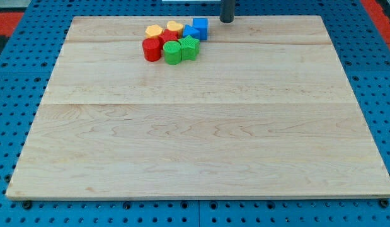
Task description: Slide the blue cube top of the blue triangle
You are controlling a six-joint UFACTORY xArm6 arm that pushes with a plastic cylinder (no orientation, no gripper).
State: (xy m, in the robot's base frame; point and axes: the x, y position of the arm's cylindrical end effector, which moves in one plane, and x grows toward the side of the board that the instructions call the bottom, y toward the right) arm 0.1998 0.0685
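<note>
My tip (pixel 227 21), a bare rod with nothing to open or clamp, sits right of blue cube (pixel 200 28); blue triangle (pixel 189 31) lies just beyond it. Nudge the cube left, short stroke, sparing yellow heart (pixel 174 27).

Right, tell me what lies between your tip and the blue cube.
Nothing: in the camera view only bare wooden board separates my tip from the blue cube, which sits at the tip's left.

2 yellow blocks (pixel 164 29), 2 red blocks (pixel 152 49) and 2 green blocks (pixel 181 50) are sitting clustered near the desk's (pixel 201 145) top edge.
</note>
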